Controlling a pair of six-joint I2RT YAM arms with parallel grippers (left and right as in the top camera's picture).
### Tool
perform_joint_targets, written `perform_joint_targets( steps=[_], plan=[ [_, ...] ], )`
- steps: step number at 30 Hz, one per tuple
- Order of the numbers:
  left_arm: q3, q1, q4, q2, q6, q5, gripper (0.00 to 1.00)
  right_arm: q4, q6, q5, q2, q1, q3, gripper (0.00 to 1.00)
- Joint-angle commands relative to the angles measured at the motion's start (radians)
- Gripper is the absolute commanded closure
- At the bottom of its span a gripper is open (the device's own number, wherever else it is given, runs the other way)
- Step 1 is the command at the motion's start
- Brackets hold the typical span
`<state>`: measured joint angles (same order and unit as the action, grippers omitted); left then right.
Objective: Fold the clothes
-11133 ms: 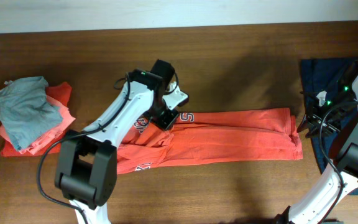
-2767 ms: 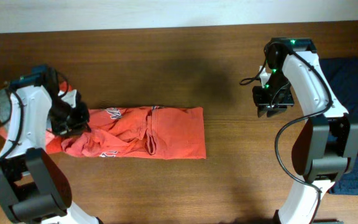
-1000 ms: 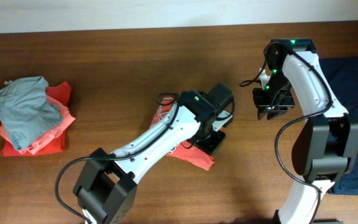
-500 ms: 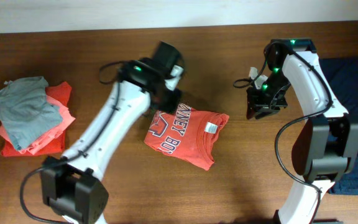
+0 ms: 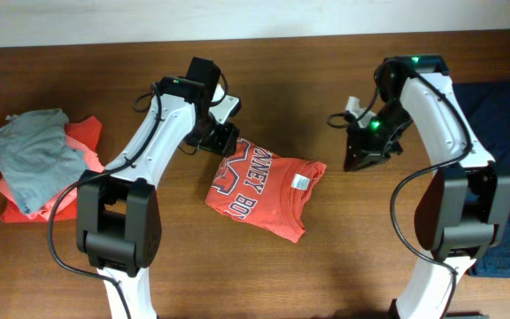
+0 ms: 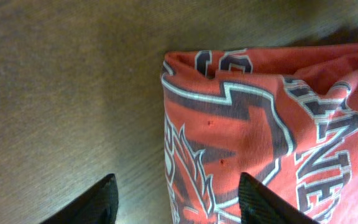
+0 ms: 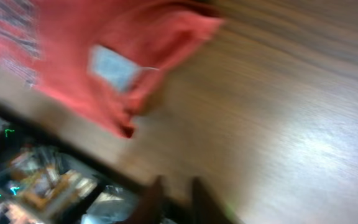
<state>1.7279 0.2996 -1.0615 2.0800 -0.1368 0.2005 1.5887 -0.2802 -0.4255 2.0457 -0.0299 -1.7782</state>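
The orange-red T-shirt [image 5: 262, 186] lies folded into a small tilted rectangle at mid-table, lettering up, its neck label [image 5: 300, 182] showing. My left gripper [image 5: 220, 138] hovers open over the shirt's upper-left corner. In the left wrist view its fingertips [image 6: 102, 203] straddle the printed edge of the shirt [image 6: 247, 118] with nothing gripped. My right gripper [image 5: 355, 157] hangs just right of the shirt, apart from it. The right wrist view is blurred: the gripper [image 7: 176, 190] has its fingers nearly together and empty, with the shirt [image 7: 73, 56] ahead of them.
A stack of folded clothes sits at the far left, with a grey garment [image 5: 35, 156] on top of salmon ones [image 5: 51, 202]. A navy garment [image 5: 503, 102] lies at the right edge under the right arm. Bare wooden table [image 5: 388, 257] surrounds the shirt.
The left gripper let go of the shirt's right side and swung across to its upper-left corner. The shirt settled folded. The right gripper shifted left toward the shirt and its fingers narrowed.
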Motion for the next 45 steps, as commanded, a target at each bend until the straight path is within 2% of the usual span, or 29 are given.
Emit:
perform_joint_targets(
  steps=[1,3,6,7,9,13,19,25,32,35,40,45],
  plan=[
    [0.012,-0.030,0.006,-0.001,0.081,-0.127,0.44,0.008,-0.178,-0.255,-0.019,-0.050,0.002,0.96],
    [0.012,-0.060,-0.004,-0.001,0.177,-0.202,0.43,0.002,-0.255,-0.439,-0.016,-0.066,0.002,0.96],
    [0.012,-0.143,-0.030,-0.001,0.283,-0.187,0.43,-0.065,-0.296,-0.723,-0.005,-0.098,0.002,0.96],
    [0.012,-0.157,-0.034,-0.001,0.293,-0.179,0.43,-0.087,-0.296,-0.758,-0.001,-0.106,0.002,0.94],
    [0.012,-0.251,-0.068,-0.001,0.304,-0.094,0.42,-0.216,-0.236,-0.822,0.023,-0.167,0.002,0.84],
    [0.012,-0.337,-0.104,-0.001,0.304,-0.035,0.42,-0.421,-0.069,-0.784,0.085,-0.279,0.002,0.81],
    [0.012,-0.367,-0.138,-0.001,0.300,-0.035,0.41,-0.618,0.145,-0.659,0.192,-0.391,0.002,0.80],
    [0.012,-0.365,-0.137,-0.001,0.300,-0.035,0.41,-0.734,0.245,-0.579,0.311,-0.450,0.002,0.80],
    [0.012,-0.365,-0.137,-0.001,0.300,-0.035,0.41,-0.758,0.264,-0.568,0.406,-0.454,0.002,0.70],
    [0.012,-0.365,-0.138,-0.001,0.300,-0.035,0.41,-0.764,0.263,-0.567,0.415,-0.454,0.002,0.70],
    [0.012,-0.365,-0.138,-0.001,0.300,-0.035,0.41,-0.731,0.262,-0.568,0.395,-0.453,-0.014,0.67],
    [0.012,-0.365,-0.140,-0.001,0.300,-0.035,0.41,-0.630,0.198,-0.560,0.307,-0.441,-0.082,0.64]
  ],
)
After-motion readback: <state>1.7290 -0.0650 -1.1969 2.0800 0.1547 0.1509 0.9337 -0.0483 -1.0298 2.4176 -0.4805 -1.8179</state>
